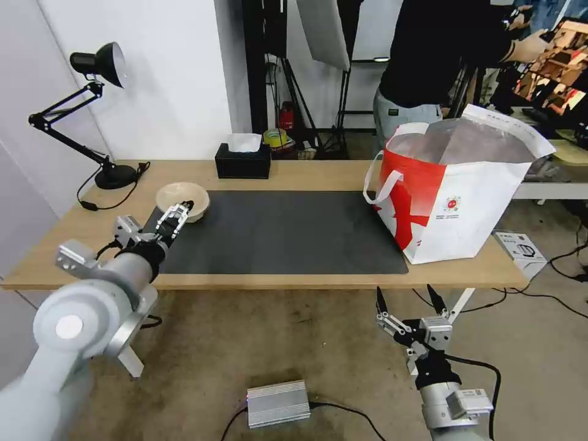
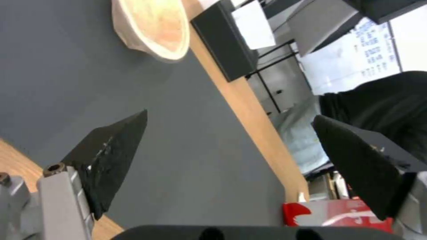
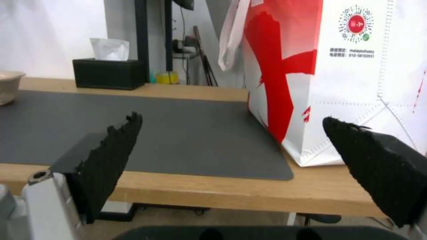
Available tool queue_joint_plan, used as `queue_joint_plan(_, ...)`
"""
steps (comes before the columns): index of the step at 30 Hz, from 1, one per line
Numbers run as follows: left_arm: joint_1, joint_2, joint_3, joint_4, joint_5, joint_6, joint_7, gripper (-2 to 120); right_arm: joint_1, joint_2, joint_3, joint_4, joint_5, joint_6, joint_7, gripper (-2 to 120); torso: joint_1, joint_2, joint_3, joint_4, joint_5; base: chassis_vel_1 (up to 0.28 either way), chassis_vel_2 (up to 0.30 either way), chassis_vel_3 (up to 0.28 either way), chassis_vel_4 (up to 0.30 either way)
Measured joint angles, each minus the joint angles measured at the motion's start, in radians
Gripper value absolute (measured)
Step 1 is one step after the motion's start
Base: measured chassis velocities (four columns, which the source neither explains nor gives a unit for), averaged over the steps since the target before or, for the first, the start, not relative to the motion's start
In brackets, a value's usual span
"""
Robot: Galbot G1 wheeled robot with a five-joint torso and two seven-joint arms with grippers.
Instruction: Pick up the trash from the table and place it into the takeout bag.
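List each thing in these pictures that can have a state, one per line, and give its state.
beige bowl: upright on the mat's far left corner, not gripped.
takeout bag: standing, mouth open.
left gripper: open, just short of the bowl.
right gripper: open, below the table's front edge.
tissue box: tissue sticking up.

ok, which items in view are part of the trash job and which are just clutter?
Job:
- beige bowl, on the mat's far left corner
- takeout bag, standing open at the table's right end
- left claw, open near the bowl
- right claw, open below the table edge

Clutter:
- tissue box
- desk lamp
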Motion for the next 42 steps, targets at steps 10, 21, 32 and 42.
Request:
queue_joint_plan(10, -0.117, 0.017, 0.067, 0.118, -0.019, 0.004, -0.081, 100, 0.000, 0.000, 0.000, 0.000, 0.000, 0.000, 0.000, 100, 0.000, 0.000, 0.000, 0.0000, 0.0001, 0.000, 0.000, 0.000, 0.000)
queue_joint_plan(21, -0.261, 0.039, 0.136, 0.235, -0.033, 0.006, -0.166, 100, 0.000, 0.000, 0.000, 0.000, 0.000, 0.000, 0.000, 100, 0.000, 0.000, 0.000, 0.0000, 0.0003, 0.000, 0.000, 0.000, 0.000)
queue_joint_plan(32, -0.364, 0.015, 0.231, 0.334, -0.004, -0.004, -0.186, 100, 0.000, 0.000, 0.000, 0.000, 0.000, 0.000, 0.000, 100, 0.000, 0.000, 0.000, -0.0001, 0.0003, 0.000, 0.000, 0.000, 0.000)
queue_joint_plan(42, -0.447, -0.013, 0.300, 0.428, 0.014, -0.009, -0.221, 100, 0.000, 0.000, 0.000, 0.000, 0.000, 0.000, 0.000, 100, 0.000, 0.000, 0.000, -0.0002, 0.0003, 0.000, 0.000, 0.000, 0.000)
